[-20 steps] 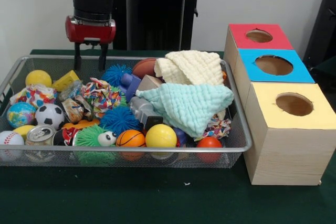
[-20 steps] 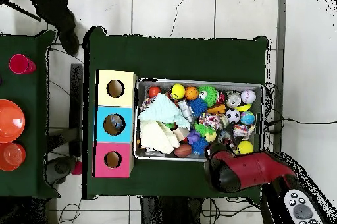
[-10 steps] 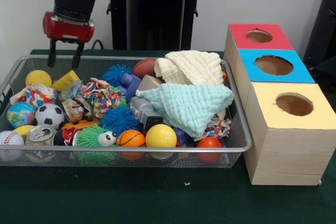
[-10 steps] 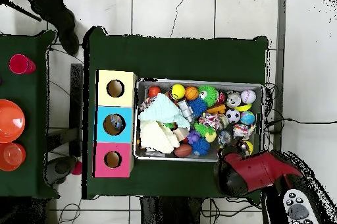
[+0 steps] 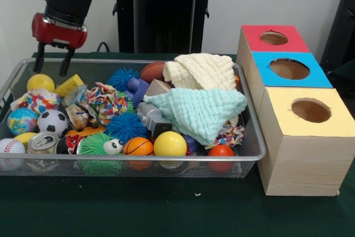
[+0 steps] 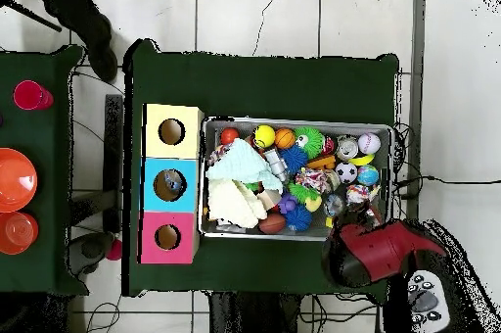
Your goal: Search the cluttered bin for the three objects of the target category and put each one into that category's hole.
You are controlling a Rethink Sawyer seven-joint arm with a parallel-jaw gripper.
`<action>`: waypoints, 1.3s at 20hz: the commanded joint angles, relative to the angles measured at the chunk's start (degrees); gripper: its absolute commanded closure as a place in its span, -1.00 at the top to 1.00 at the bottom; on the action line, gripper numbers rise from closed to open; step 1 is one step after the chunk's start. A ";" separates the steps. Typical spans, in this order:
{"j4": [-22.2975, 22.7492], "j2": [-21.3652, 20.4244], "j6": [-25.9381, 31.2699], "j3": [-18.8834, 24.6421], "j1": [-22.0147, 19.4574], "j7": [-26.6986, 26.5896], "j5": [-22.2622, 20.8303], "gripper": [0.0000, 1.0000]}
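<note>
A wire bin (image 5: 138, 158) holds a heap of toys. Balls lie along its left and front: a yellow ball (image 5: 40, 82), a globe ball (image 5: 22, 120), a soccer ball (image 5: 52, 121), a baseball (image 5: 11, 147), a small basketball (image 5: 137, 146) and another yellow ball (image 5: 170, 144). A mint cloth (image 5: 197, 109) and a cream cloth (image 5: 201, 70) cover the right part. My gripper (image 5: 51, 66) hangs open and empty over the bin's back left corner, just above the first yellow ball. In the overhead view the red arm (image 6: 377, 256) hides that corner of the bin (image 6: 294, 121).
Right of the bin stand three wooden boxes with round holes: red-topped (image 5: 272, 38), blue-topped (image 5: 289, 69) and yellow-topped (image 5: 310, 110). Blue spiky balls (image 5: 126, 126), a green spiky toy (image 5: 100, 145), a can (image 5: 42, 142) and a brown football (image 5: 152, 71) are also in the bin.
In the front view my gripper has swung left along the bin's back rim to the back left corner. It stays open and empty; the toys have not moved.
</note>
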 commanded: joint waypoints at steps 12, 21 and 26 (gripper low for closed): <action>-4.37 3.81 -1.70 -6.12 3.32 12.11 12.53 1.00; -1.22 1.82 -0.20 -1.67 -0.06 8.78 16.60 1.00; 2.66 -0.58 1.06 3.84 -4.28 7.55 20.29 1.00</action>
